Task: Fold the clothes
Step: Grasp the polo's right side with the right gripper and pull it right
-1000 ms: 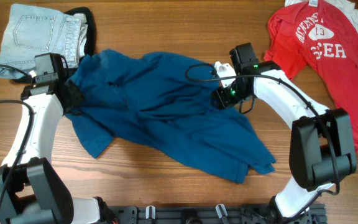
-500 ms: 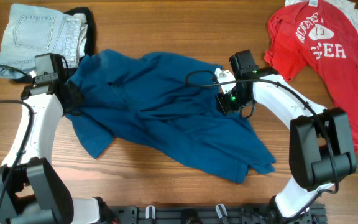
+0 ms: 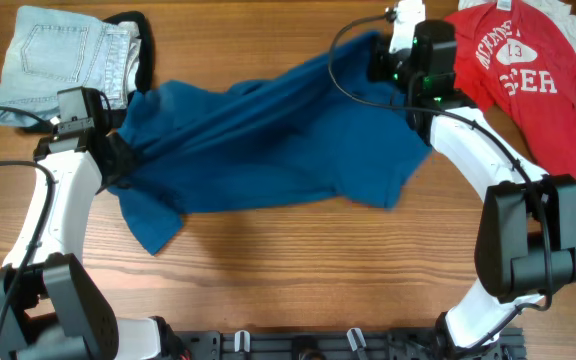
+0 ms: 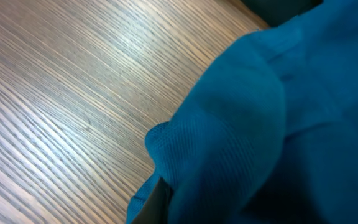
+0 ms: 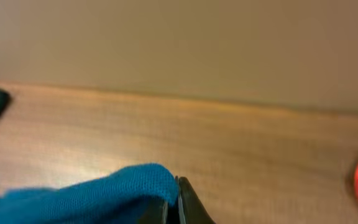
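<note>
your right gripper [image 5: 174, 205] is closed tight on an edge of the blue shirt [image 3: 268, 150] | shirt stretches from it to your left gripper [image 3: 116, 160], grip there: cannot tell | just beside right gripper: red T-shirt [image 3: 528, 85], you read "13" | below: wooden table [image 3: 288, 280] | beyond left gripper: jeans [image 3: 53, 60], black garment [image 3: 143, 45]

I see a plain dark blue shirt [image 3: 268, 140], a red T-shirt [image 3: 528, 70] lettered in white, pale denim jeans [image 3: 58, 60], and a brown wood-grain surface [image 3: 298, 270].
</note>
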You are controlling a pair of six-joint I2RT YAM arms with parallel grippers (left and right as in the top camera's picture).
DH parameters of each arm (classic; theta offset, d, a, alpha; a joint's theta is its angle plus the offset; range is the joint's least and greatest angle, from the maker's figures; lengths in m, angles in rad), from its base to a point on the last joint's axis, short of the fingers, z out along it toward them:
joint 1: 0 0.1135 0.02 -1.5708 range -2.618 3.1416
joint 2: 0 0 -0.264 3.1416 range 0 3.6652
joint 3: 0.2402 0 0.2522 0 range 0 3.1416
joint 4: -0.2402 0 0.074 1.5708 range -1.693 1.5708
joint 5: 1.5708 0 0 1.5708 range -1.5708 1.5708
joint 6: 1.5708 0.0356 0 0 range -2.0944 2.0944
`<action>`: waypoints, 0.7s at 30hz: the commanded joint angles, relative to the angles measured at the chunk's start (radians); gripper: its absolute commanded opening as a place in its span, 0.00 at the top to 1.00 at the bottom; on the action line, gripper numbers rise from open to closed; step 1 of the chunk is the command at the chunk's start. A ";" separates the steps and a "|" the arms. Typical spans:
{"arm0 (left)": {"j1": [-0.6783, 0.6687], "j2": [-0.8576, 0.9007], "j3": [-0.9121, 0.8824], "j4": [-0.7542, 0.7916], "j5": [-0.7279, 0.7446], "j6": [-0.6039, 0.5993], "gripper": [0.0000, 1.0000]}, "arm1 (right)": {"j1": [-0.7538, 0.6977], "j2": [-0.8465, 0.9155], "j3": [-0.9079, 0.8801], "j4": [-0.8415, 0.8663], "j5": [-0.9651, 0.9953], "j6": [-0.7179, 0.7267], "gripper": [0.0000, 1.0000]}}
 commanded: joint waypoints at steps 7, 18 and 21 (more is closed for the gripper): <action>0.008 -0.011 0.010 -0.015 0.026 -0.016 0.96 | -0.069 -0.006 0.128 -0.266 -0.049 0.003 0.00; 0.008 -0.011 0.010 -0.022 0.048 -0.016 0.96 | -0.074 -0.011 0.218 -1.164 -0.135 0.045 0.00; 0.008 -0.011 0.010 -0.022 0.048 -0.016 0.96 | -0.074 -0.012 0.200 -1.258 -0.074 0.115 0.04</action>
